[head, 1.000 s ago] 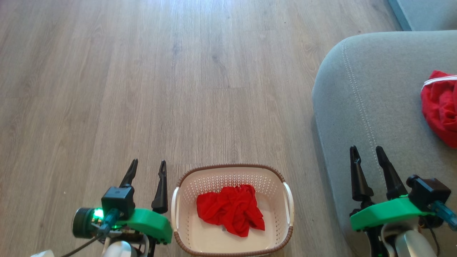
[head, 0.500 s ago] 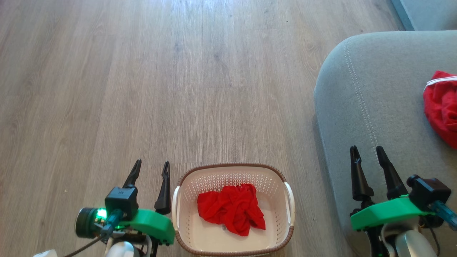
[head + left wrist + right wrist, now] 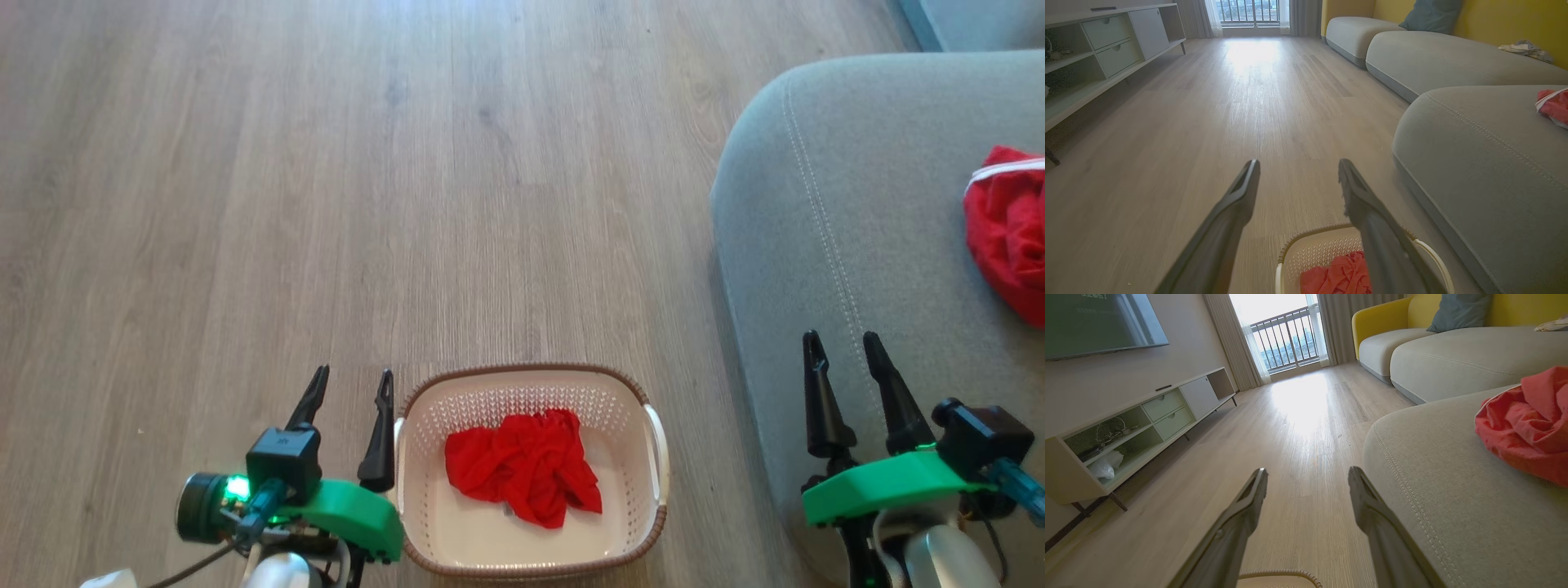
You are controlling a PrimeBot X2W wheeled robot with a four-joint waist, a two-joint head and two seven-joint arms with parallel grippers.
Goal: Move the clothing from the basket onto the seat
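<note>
While clothing (image 3: 522, 467) lies crumpled inside the basket (image 3: 482, 535), my left pincer (image 3: 352, 377) gapes empty just beside it, my right pincer (image 3: 841, 338) likewise, farther off.

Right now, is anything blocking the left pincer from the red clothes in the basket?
Nothing visible does. The left pincer is open beside the basket, outside its rim, and the red garment lies uncovered inside.
</note>
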